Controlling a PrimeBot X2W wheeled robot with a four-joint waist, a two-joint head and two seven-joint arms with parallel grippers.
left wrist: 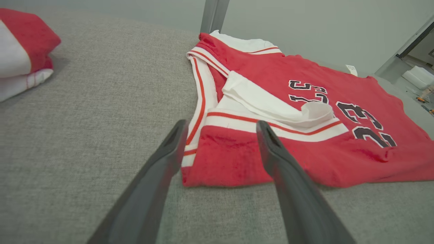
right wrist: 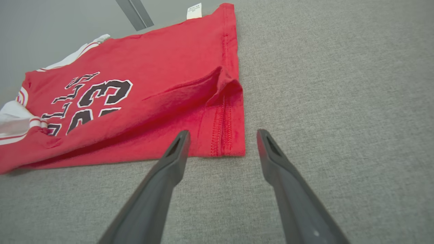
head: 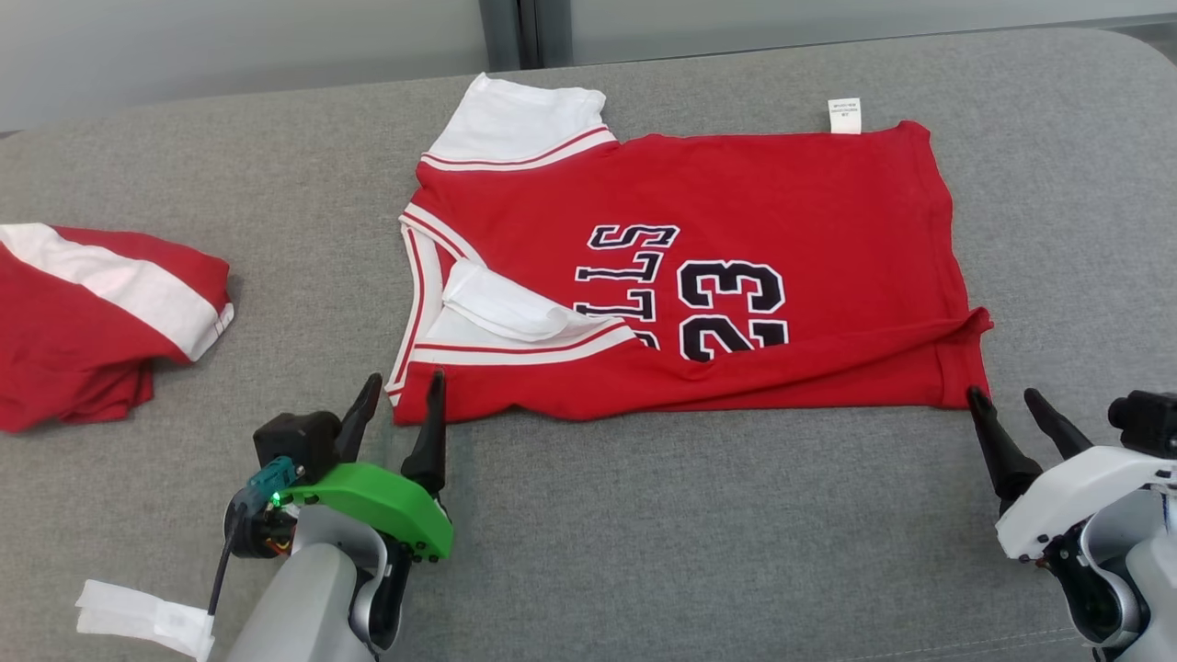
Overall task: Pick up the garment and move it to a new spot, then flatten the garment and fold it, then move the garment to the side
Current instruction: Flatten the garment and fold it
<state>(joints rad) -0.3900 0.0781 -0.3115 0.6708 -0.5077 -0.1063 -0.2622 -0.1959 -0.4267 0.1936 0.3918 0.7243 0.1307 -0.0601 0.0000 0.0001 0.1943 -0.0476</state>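
Red sleeveless jersey [head: 736,211], white trim, black 23, lies flat on the grey fabric tabletop [head: 644,533], near edge folded over once. Left gripper [head: 405,377] and right gripper [head: 1002,393] spread, empty, at its near corners. We judge further folds and the sideways move remain.

I note a grey woven-fabric tabletop [head: 644,552] with rounded far corners, evenly lit, with soft shadows only. Behind it stands a pale grey-green wall [head: 230,46], split by a dark grey vertical post [head: 519,32]. The left wrist view shows a dark slanted frame [left wrist: 415,40] at far right (blurred white bundles [left wrist: 420,75] beyond).
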